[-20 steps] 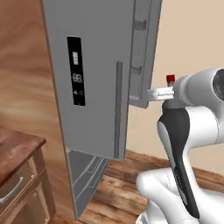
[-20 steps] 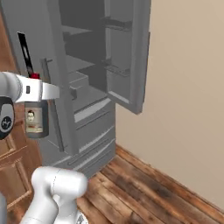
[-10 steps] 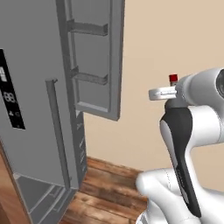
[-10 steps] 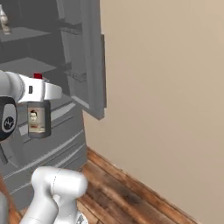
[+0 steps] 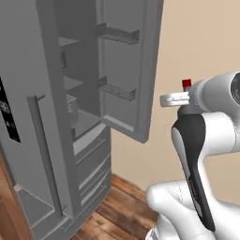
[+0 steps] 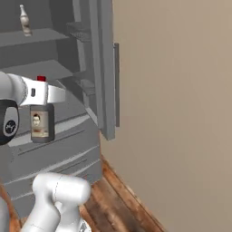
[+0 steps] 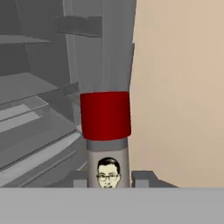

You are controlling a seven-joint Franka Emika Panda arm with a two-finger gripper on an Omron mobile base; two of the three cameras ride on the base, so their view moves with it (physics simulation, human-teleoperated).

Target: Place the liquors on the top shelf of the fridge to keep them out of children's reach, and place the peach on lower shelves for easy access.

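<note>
1. You have two liquor bottles to count: the dark grey bottle (image 6: 40,123) in the gripper (image 6: 41,97), and the cream-white bottle (image 6: 25,21) standing far back on the top shelf (image 6: 34,36) of the fridge (image 5: 56,117).
2. You can count one fridge with both doors swung open; its right door (image 5: 126,70) carries two shallow rails on its inner face, and the left door (image 5: 33,140) bears one vertical bar handle (image 5: 43,154).
3. The dark grey bottle hangs upright, long axis vertical, red cap (image 7: 105,115) up (in the hand view it rises between the two finger tips, label face towards the lens).
4. Your gripper is closed narrowly about that bottle near its neck, just under the cap; the bottle is in the air in front of the open fridge, apart from every shelf.
5. The cream-white bottle also stands upright, neck pointing up.
6. The held bottle is a smooth dark cylinder with a pale rectangular label (image 6: 38,124) showing a small portrait; its cap is a plain matt red drum.
7. The fridge is flat matt grey inside and out, with slab shelves and drawer fronts (image 5: 93,164) below; the floor (image 5: 117,211) is brown wood planks and the wall (image 6: 181,90) plain beige.
</note>
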